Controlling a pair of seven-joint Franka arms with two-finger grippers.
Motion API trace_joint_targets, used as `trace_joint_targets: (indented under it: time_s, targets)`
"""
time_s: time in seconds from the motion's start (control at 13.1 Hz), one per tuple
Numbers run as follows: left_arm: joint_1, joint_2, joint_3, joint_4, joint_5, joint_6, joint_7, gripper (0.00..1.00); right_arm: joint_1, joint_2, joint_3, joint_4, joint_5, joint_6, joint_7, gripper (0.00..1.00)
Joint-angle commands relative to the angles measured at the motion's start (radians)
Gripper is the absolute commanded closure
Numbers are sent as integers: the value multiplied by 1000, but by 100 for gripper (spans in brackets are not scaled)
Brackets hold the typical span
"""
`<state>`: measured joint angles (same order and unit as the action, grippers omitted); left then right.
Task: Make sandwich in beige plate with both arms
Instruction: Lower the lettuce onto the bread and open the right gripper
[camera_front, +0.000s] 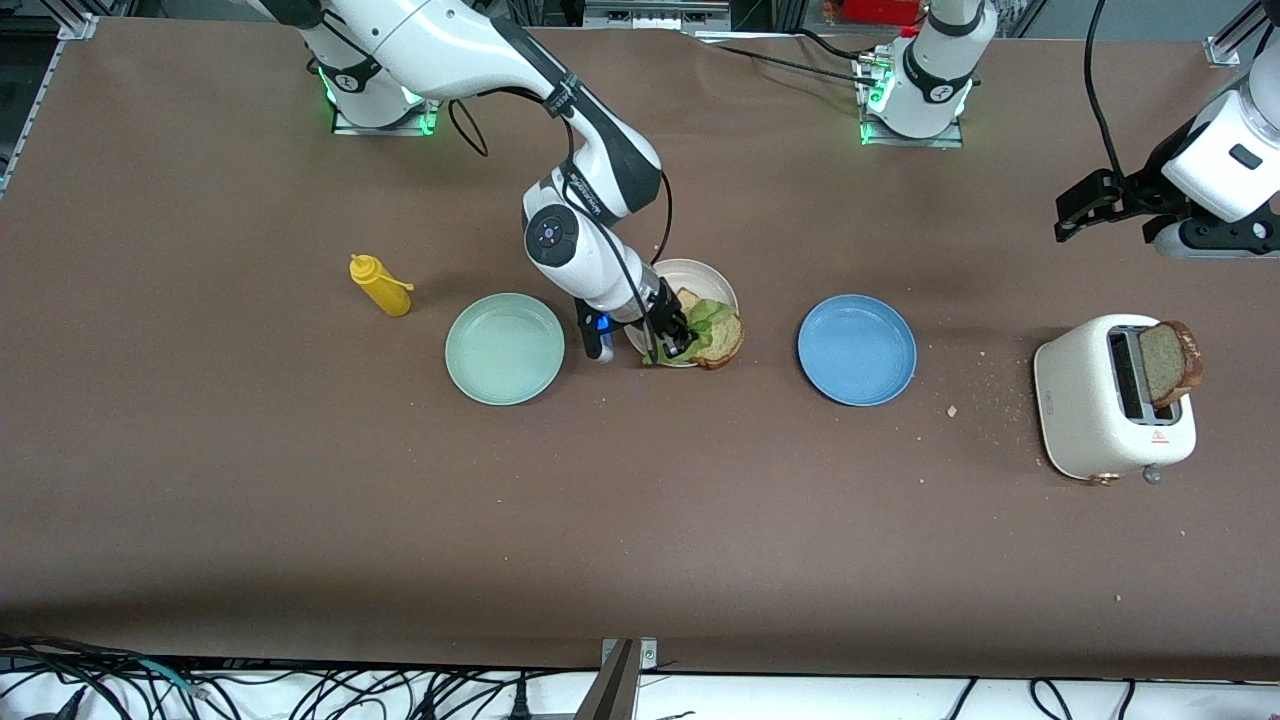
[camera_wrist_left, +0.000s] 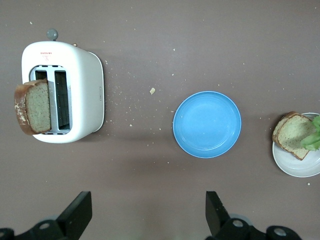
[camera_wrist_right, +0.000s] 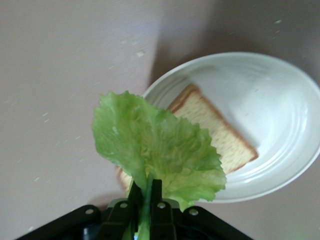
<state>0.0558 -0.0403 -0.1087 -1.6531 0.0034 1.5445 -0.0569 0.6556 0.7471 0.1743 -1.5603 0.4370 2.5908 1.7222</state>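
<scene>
Right gripper (camera_front: 676, 340) pinches lettuce (camera_wrist_right: 155, 150) over bread (camera_wrist_right: 220, 135), seemingly touching it, on beige plate (camera_wrist_right: 280, 100); left gripper (camera_wrist_left: 147, 215) hangs open above the table.

toaster (camera_front: 1110, 415): red warning-triangle sign on its side, red print on top, too small to read. right arm's wrist: lettering, illegible. no other text was readable.
</scene>
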Motion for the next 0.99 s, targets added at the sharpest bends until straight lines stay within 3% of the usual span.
trace_joint_targets:
  time_s: [0.0, 0.76, 0.84, 0.92]
  targets:
    - [12, -9, -6, -4, -2, -9, 5, 0, -13, -20, 31, -64, 9, 25, 13, 100]
    - [21, -9, -5, -4, 3, -21, 8, 0, -21, -14, 59, -63, 9, 106, 13, 100]
    - [41, -9, -6, -4, 0, -21, 9, 0, -25, -14, 59, -63, 11, 106, 13, 98]
    - [41, -9, -6, -1, 0, -21, 8, 0, -28, -14, 59, -61, 11, 106, 13, 79]
